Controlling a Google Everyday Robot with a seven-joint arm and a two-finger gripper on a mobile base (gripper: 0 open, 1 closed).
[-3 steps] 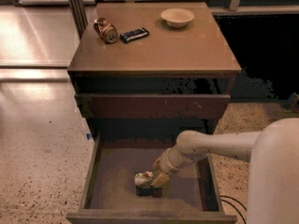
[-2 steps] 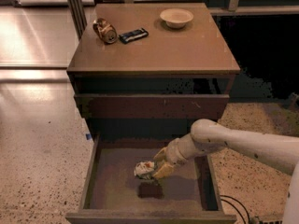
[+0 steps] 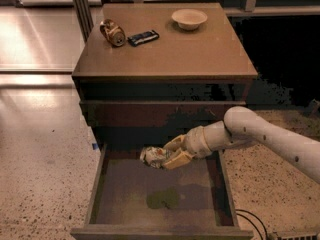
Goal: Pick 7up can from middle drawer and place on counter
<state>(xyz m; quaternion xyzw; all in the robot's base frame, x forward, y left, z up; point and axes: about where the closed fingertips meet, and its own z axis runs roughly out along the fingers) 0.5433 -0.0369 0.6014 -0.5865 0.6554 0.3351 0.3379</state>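
The 7up can point(image 3: 151, 156), pale and dented, lies sideways in my gripper point(image 3: 165, 157), lifted clear above the floor of the open middle drawer point(image 3: 155, 199). The gripper's tan fingers point(image 3: 176, 160) are shut on the can. My white arm point(image 3: 260, 134) reaches in from the right. The counter point(image 3: 185, 44) is the reddish-brown cabinet top above, behind the gripper.
On the counter lie a brown-gold can point(image 3: 113, 33) on its side, a dark flat bar-shaped object point(image 3: 143, 37) and a pale bowl point(image 3: 189, 18). A closed drawer front point(image 3: 160, 114) sits just behind the gripper. Speckled floor surrounds the cabinet. A cable point(image 3: 250, 219) lies at lower right.
The gripper has lifted the 7up can off the drawer floor and carried it upward and toward the drawer's back. The arm has risen with it.
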